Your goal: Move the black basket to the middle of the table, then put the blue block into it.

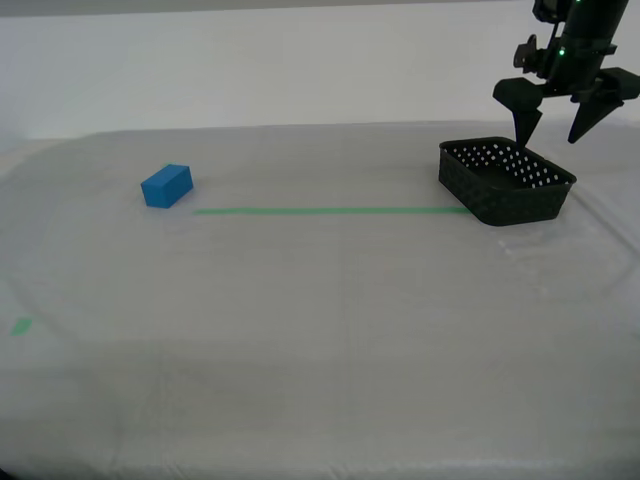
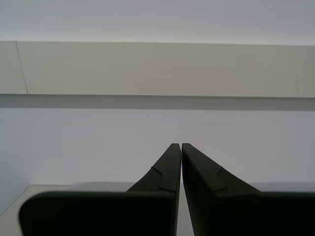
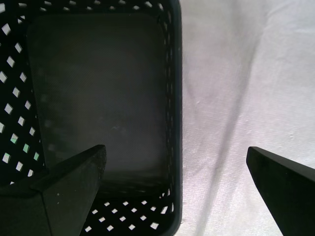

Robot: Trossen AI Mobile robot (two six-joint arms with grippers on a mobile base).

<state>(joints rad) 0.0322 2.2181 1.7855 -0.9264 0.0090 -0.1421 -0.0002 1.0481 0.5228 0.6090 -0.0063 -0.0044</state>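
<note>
Spread wide, my first end effector (image 1: 555,128) hangs just above the basket's (image 1: 507,181) right wall at the exterior view's right, one finger over the inside and one outside, seemingly lined up to pinch that wall. My second end effector (image 2: 181,145) is pressed together, facing a wall. The block (image 1: 166,186) sits far left on the bench (image 1: 320,340), well apart from the basket.

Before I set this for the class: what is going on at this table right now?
My first gripper hangs open above the right wall of the black basket, one finger over its inside, the other outside, touching nothing. The basket is empty and sits toward the exterior view's right, at the end of the green tape line. The blue block lies untouched on the table. My second gripper is shut, facing a wall.
</note>
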